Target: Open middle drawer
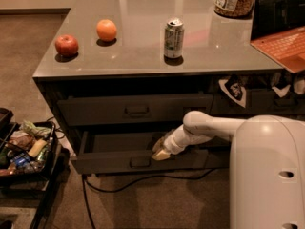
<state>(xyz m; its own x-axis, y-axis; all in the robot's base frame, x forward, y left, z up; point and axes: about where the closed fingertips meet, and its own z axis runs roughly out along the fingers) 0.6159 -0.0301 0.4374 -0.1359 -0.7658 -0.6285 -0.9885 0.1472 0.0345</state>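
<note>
Camera view: gripper (161, 153) inside middle drawer (106, 162)

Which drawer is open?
The lower drawer, slid out with its dark inside showing and the gripper at its front edge; the drawer above shows only its front.

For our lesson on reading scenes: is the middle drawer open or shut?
Partly open: the middle drawer has its front jutting out, with dark interior showing behind it; the pincer sits at its top edge.
</note>
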